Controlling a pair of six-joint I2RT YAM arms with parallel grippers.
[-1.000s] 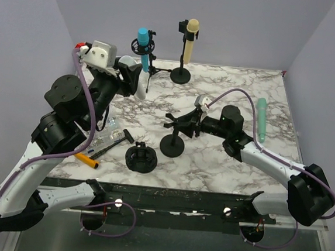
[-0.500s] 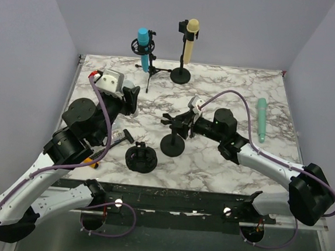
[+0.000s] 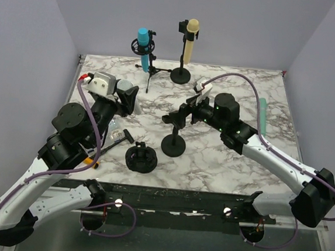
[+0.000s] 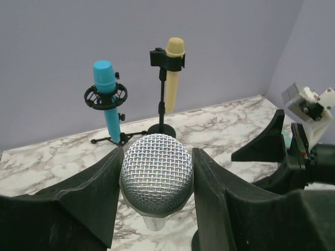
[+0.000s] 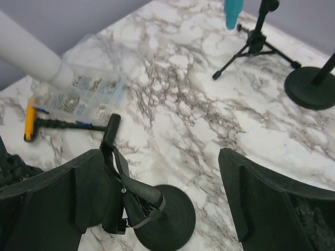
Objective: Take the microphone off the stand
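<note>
Marbled counter [image 3: 235,90]: the left arm [image 3: 47,156] holds its gripper [image 3: 127,100] up, clamped on the microphone [image 4: 156,170]. The silver mesh head is wedged between both fingers [image 4: 94,183], with the handle pointing down.

The right gripper [image 5: 162,157] is spread wide above the black stand [image 3: 173,141]. The stand's clip [image 5: 125,196] sits just inside one finger, and the round base [image 5: 163,217] lies below the gap. The microphone is apart from the stand, which is off to the left gripper's right.

Beyond the left gripper, a blue mic [image 4: 107,99] in a tripod mount and a cream mic [image 4: 172,73] on a second stand rise near the back wall. A clear box [image 5: 84,91] and an orange-handled tool [image 5: 30,121] lie ahead of the right gripper, to its left.
</note>
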